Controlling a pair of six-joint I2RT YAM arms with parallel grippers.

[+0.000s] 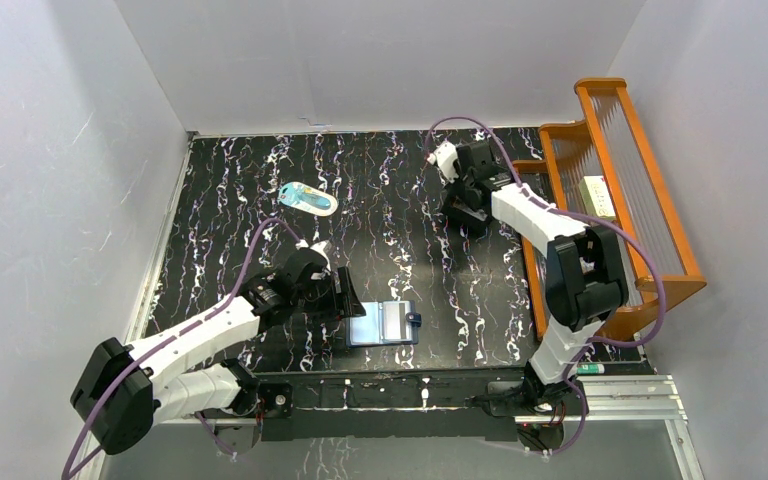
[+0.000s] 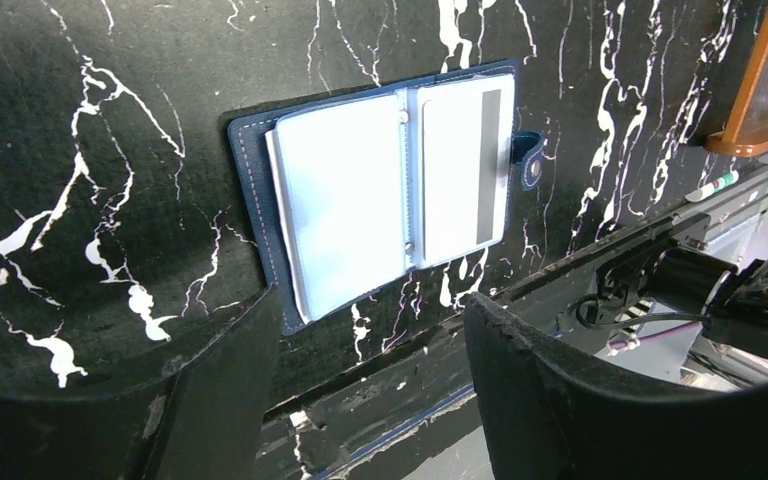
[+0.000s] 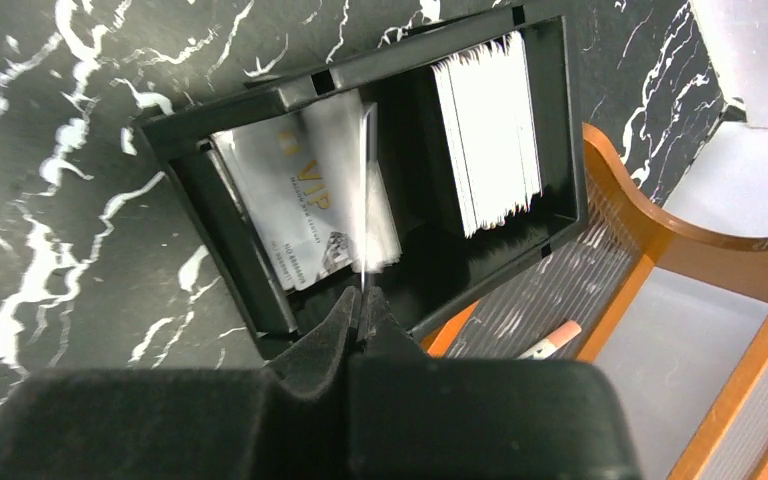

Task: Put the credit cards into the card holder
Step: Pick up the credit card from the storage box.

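**A:** White plastic, thin and seen edge-on: one card point(image 3: 364, 200) is clamped in the right gripper point(image 3: 363, 300), whose fingertips are pressed together on its near edge.

**B:** Where exactly is it?

**A:** In the left compartment of the black tray point(image 3: 430, 48), just beside a VIP-printed card point(image 3: 300, 210). A stack of white cards point(image 3: 490, 130) leans in the other compartment. The pinched card runs straight out from the fingertips and points down into the tray, so I judge its long axis to be in line with the fingers.

**B:** And the destination?

**A:** The navy card holder point(image 1: 385, 322) lies open and flat by the table's near edge, well apart from the tray. From that pincer it is toward the near left. Its long axis runs left to right across the table, and the snap tab is at the end facing the right arm. A striped card point(image 2: 460, 165) sits in the tab-side pocket, while the other pocket looks bare.

**B:** Which arm is closer?

**A:** The left one, easily. The left gripper point(image 2: 372, 300) hovers just beside the holder's far-from-tab end, with its jaws apart and nothing between them.

**B:** So what does the move hinge on?

**A:** My read is that the card has to come up out of the tray, travel near and left, and tip from on-edge to flat along a pocket. I can't tell which side the pockets open on.
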